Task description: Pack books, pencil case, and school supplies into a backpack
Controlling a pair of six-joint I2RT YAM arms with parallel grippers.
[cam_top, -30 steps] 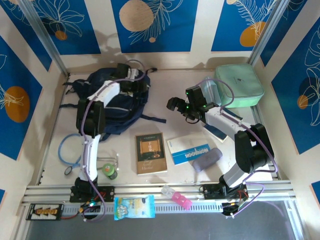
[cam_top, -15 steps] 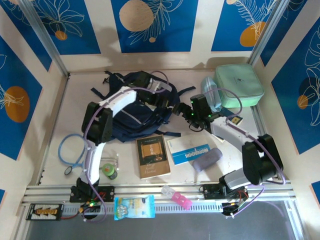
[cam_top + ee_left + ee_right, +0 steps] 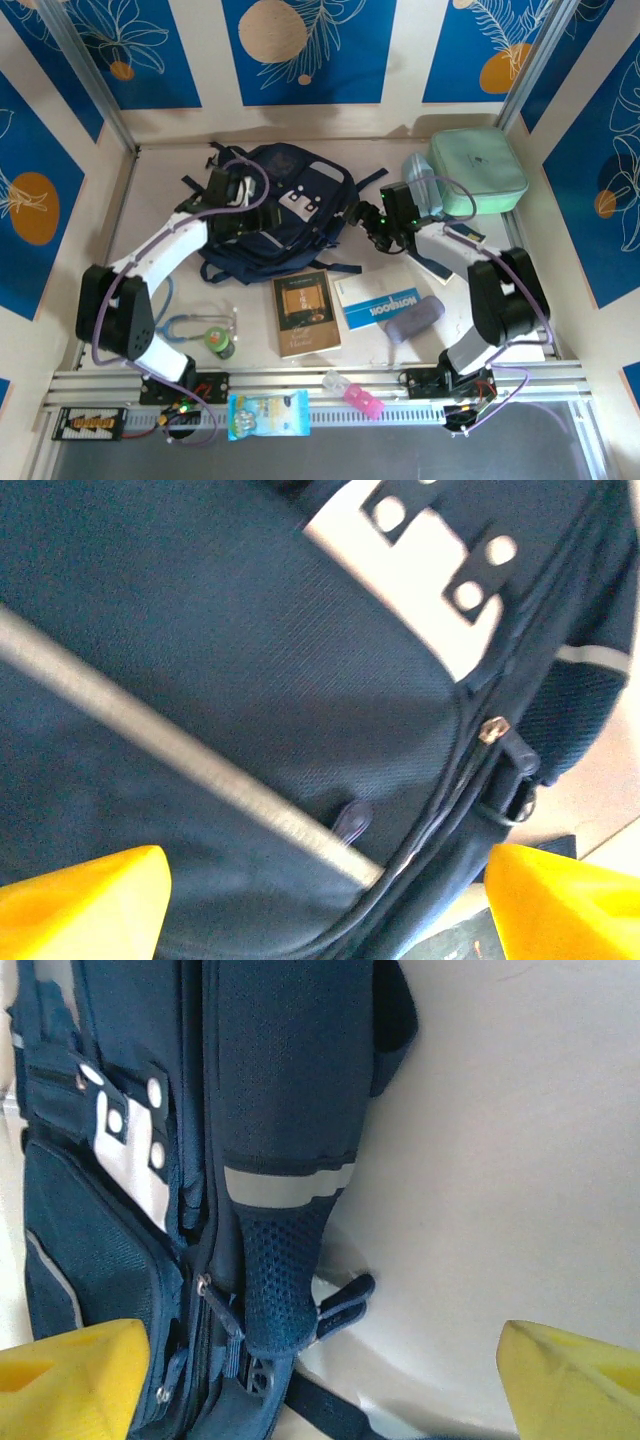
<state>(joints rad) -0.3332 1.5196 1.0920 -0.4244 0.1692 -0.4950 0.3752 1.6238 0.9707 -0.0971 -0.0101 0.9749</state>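
The navy backpack [image 3: 290,225] lies front up at the back middle of the table, its grey-white buckles [image 3: 440,555] showing. My left gripper [image 3: 225,195] hovers over its left part, open, yellow fingertips [image 3: 85,905] wide apart above the front fabric and a zip pull [image 3: 493,728]. My right gripper [image 3: 365,220] is open at the backpack's right edge, beside a mesh shoulder strap [image 3: 285,1260]. A brown book [image 3: 303,310] and the blue-and-white NOTEBOOK [image 3: 378,303] lie in front. A dark book [image 3: 452,238] is partly under the right arm. A lavender pencil case [image 3: 415,318] lies beside the NOTEBOOK.
A mint-green case [image 3: 478,172] sits at the back right with a pale blue item [image 3: 420,190] against it. A blue looped cord [image 3: 185,325] and a green round item [image 3: 220,343] lie front left. A pink item [image 3: 352,392] and a blue packet [image 3: 267,413] rest on the front rail.
The backpack has shifted right and now lies with its buckles up. My left arm reached across it, then drew back to its left part. The right gripper stayed by its right edge.
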